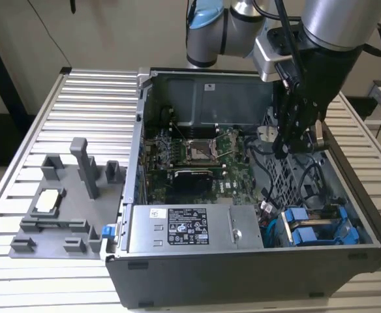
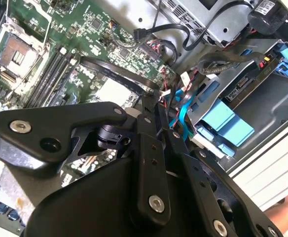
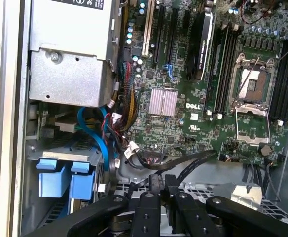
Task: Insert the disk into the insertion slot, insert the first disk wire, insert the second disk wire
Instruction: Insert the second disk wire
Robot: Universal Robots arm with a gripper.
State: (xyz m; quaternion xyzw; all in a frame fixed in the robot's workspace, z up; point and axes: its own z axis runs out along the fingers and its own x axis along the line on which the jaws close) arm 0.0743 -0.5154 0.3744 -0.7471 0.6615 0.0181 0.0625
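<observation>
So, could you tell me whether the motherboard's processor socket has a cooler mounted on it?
No, in the first wrist view the processor socket lies bare on the motherboard, with nothing mounted over it.

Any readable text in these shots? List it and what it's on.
Power supply label: black print, too small to read.
Motherboard: white lettering and a maker's logo; the rest is too small to read.
Nothing else carries legible text.

Printed label on the power supply (image 1: 197, 228), well apart from the hand (image 1: 283, 145): wording illegible. White maker's mark on the circuit board (image 3: 198, 118), near the hand.
</observation>
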